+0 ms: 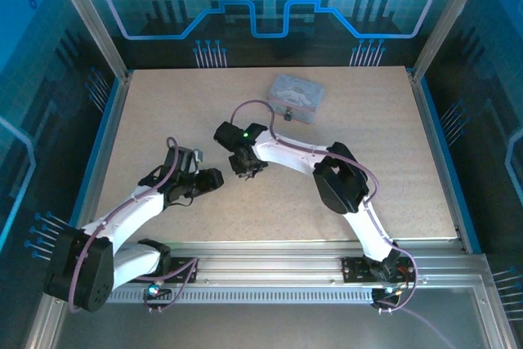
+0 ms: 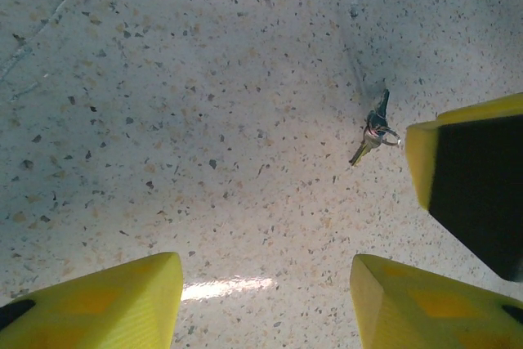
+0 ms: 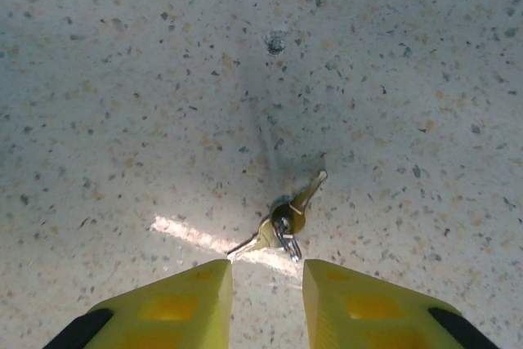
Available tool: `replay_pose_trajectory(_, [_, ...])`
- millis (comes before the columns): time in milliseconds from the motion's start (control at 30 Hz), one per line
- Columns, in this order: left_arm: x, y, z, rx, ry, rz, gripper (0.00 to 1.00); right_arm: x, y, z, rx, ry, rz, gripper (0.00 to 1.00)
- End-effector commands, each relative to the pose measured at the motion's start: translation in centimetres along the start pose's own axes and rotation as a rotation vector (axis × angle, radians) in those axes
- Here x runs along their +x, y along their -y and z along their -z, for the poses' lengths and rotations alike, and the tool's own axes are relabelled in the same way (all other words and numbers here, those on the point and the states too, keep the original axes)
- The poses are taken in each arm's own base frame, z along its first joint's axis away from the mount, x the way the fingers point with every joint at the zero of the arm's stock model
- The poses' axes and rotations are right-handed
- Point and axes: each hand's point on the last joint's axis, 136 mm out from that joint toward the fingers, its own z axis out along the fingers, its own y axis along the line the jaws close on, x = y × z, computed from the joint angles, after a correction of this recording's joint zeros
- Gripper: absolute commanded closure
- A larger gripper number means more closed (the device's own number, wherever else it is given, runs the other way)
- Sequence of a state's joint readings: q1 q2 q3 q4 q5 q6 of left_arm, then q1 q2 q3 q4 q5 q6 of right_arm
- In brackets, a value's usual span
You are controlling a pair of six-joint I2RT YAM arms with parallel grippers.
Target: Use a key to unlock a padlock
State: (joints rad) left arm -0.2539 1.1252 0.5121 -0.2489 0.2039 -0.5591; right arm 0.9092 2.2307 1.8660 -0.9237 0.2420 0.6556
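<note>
The key (image 3: 297, 220) is one of two small brass keys on a ring, lying flat on the speckled table just beyond my right gripper's (image 3: 266, 266) yellow fingertips. That gripper stands open with a narrow gap and nothing between its fingers. In the left wrist view the key (image 2: 373, 132) lies up and to the right, next to a yellow finger (image 2: 466, 161) of the right gripper. My left gripper (image 2: 266, 259) is open wide over bare table, a short way from the keys. From above, both grippers (image 1: 214, 179) (image 1: 249, 171) meet near the table's middle. The padlock hangs on the front of the grey tin.
A grey embossed tin (image 1: 296, 96) sits at the back of the table, beyond the right arm. A small dent or screw hole (image 3: 275, 42) marks the tabletop past the keys. Metal frame posts and blue walls bound the table.
</note>
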Motion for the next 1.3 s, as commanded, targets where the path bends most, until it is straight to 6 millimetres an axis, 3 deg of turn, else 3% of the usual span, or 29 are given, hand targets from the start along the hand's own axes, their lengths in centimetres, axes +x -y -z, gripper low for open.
replay_pose_trajectory(0, [0.7, 0.0, -0.1, 0.009, -0.021, -0.015, 0.43, 0.8, 1.0, -0.7, 0.035, -0.075, -0.044, 0.71])
replay_pose_trajectory(200, [0.8, 0.1, -0.2, 0.015, -0.027, -0.034, 0.42, 0.6, 1.5, -1.4, 0.039, -0.092, -0.081, 0.71])
replay_pose_trajectory(433, [0.9, 0.0, -0.3, 0.013, -0.032, -0.051, 0.41, 0.4, 0.7, -1.5, 0.024, -0.099, -0.083, 0.68])
replay_pose_trajectory(467, [0.9, 0.0, -0.3, 0.011, -0.033, -0.051, 0.41, 0.8, 0.7, -2.6, 0.038, -0.119, -0.08, 0.67])
replay_pose_trajectory(700, [1.2, -0.3, -0.3, 0.006, -0.037, -0.056, 0.4, 1.0, 0.2, -3.4, 0.018, -0.136, -0.087, 0.67])
replay_pose_trajectory(1267, [1.4, -0.3, 0.0, 0.01, -0.033, -0.057, 0.39, 1.5, 1.1, -4.7, 0.051, -0.172, -0.071, 0.7])
